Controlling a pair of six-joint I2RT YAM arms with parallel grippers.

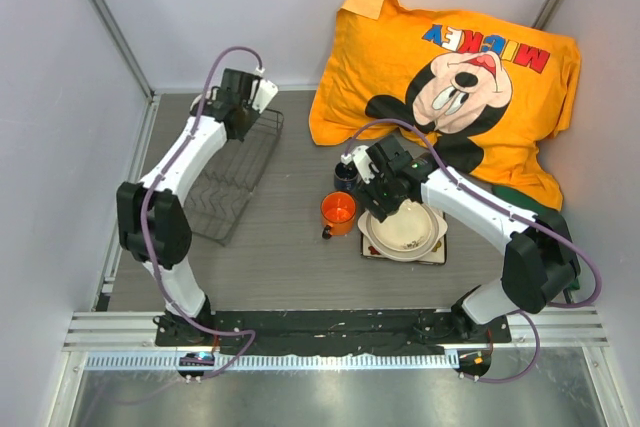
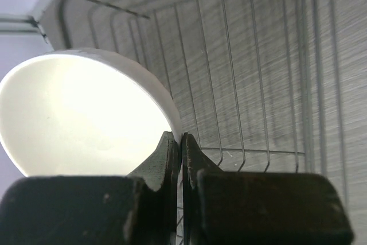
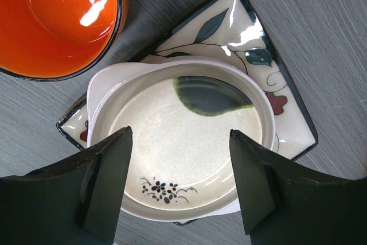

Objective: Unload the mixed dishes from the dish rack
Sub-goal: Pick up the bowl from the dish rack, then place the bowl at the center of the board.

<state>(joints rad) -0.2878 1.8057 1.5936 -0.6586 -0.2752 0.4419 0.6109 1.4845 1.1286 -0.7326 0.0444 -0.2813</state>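
At the far left, the left pincer [image 2: 179, 142] is pressed together on the rim of the small white bowl [image 2: 80, 113], pinching it at the far end of the dish rack [image 1: 232, 182]. The bowl looks tipped on edge just above the wires. A thin rim pinch like this can let the bowl swing, so the lift should go straight up and slowly until it is clear of the tines and the low side. Only then should it travel right across the tabletop [image 1: 290, 267].

Further right, outside the rack, stand the orange mug [image 1: 338, 211] and the small dark-blue cup [image 1: 345, 178]. Beside them the large cream round bowl [image 3: 172, 113] sits on the square plate [image 3: 287, 124]. The right pincer [image 3: 180, 139] hangs spread above that bowl, gripping nothing. It would best move aside before the left arm brings its load over.
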